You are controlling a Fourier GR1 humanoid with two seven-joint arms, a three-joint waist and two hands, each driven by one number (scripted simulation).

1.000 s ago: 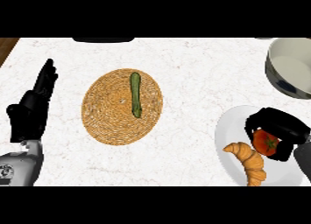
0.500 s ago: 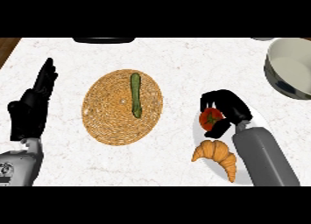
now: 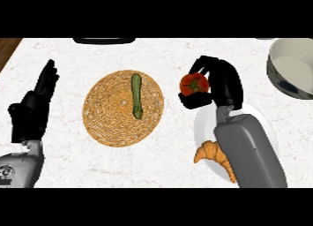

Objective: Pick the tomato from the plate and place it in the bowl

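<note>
right hand (image 3: 222,86): fingers and thumb curled round the tomato (image 3: 192,84), pinching it from its right side. the tomato shows at the hand's left, red, with its green stem patch facing the view.

tomato position: off the plate (image 3: 204,128), over the bare counter (image 3: 152,170) just past the plate's upper left rim. whether it touches the counter cannot be told. it sits between the mat (image 3: 113,123) and the bowl (image 3: 295,66), well apart from the bowl.

plate: white, at the right, largely covered by the right forearm. a croissant (image 3: 209,154) lies at its lower left, partly hidden by the forearm.

bowl: pale, at the upper right, cut by the view's edge.

mat: round, woven, left of centre. a cucumber (image 3: 136,95) lies lengthwise on its upper right part.

left hand (image 3: 30,110): at the left edge, resting, fingers straight, pressed together and pointing up.

a dark object (image 3: 104,40) shows in part at the counter's far edge.
</note>
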